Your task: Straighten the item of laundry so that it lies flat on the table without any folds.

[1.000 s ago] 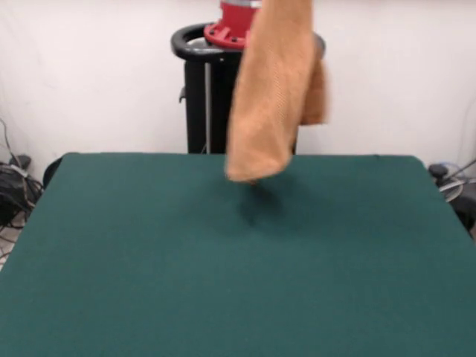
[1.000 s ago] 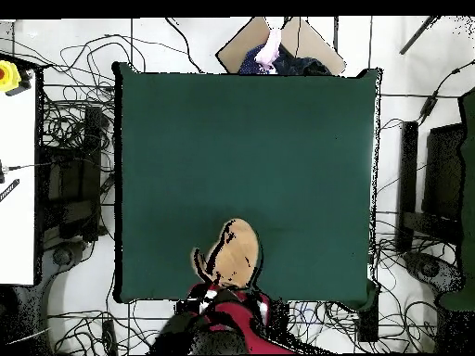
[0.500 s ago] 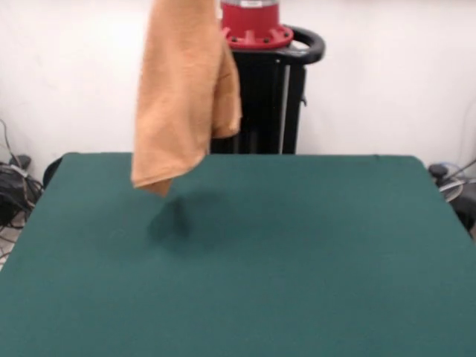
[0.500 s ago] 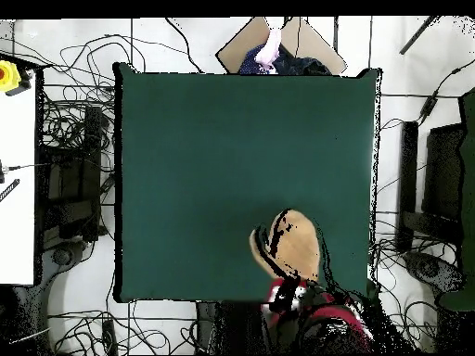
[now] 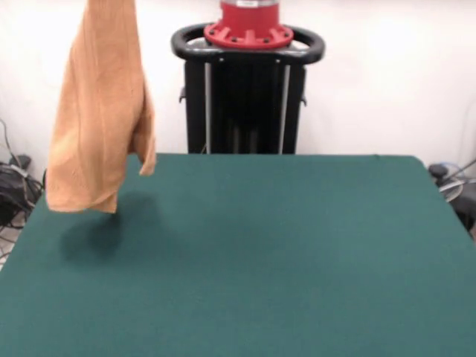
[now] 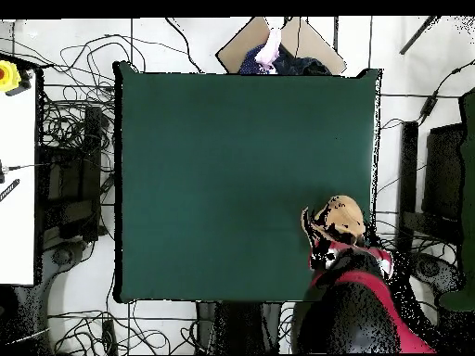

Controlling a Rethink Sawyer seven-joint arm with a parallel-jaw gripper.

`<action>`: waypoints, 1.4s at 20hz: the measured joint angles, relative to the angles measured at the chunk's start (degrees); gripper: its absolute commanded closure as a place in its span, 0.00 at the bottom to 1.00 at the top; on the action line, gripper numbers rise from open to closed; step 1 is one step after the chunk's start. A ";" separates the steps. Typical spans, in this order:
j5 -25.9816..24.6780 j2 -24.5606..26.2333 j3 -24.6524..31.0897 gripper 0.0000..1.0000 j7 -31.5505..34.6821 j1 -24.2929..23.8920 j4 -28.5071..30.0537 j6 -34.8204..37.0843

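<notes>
Towel (image 5: pixel 100 111) swung sideways; tool apparently hidden, both views.

Nothing lies on the green counter (image 5: pixel 282 253), so its whole top is open to pass over, save the far left corner in the front view, where the hanging orange towel (image 5: pixel 100 111) dangles just above the felt.

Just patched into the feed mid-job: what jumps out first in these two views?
The tan-orange towel hangs in the air, draped lengthwise, over the left part of the green table in the front view, its lower end just above the felt. Behind it stands the black pedestal. Overhead, the red arm reaches the table's right edge.
</notes>
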 measured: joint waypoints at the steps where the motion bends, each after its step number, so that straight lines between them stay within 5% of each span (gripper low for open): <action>1: 0.00 0.88 0.18 1.00 0.00 0.30 -0.02 -1.20; 7: -0.02 9.28 1.55 1.00 0.00 4.86 -0.04 -4.79; 19: 0.54 16.06 2.21 1.00 0.85 11.54 0.22 -4.86; 28: 6.15 23.14 2.06 1.00 9.79 22.33 3.27 -14.03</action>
